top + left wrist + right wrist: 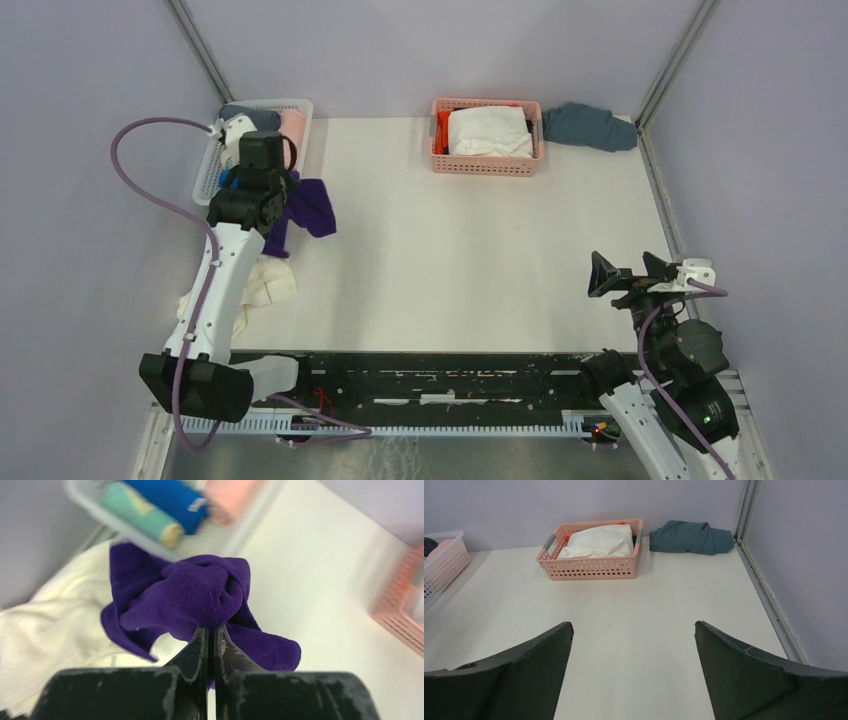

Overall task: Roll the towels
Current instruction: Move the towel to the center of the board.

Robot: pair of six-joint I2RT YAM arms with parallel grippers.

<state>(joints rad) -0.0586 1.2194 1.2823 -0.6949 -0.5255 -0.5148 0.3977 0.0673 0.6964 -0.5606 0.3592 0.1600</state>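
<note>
Purple towel [200,595] bunches at the tips of the left fingers [206,642], which are clenched on it, that arm stretched forward with its wrist tipped down. The cream towel [55,615] lies to their left, partly hidden under purple folds. The right fingers [628,278] stand spread, grasping nothing, high over the counter [649,605]; their arm is cut off by the frame's edge.

Soft, even light fills all three views; shadows are faint. In the left wrist view the purple towel [200,595] is sharp, while the basket [107,522] and table [320,570] behind it blur, perhaps from motion.
</note>
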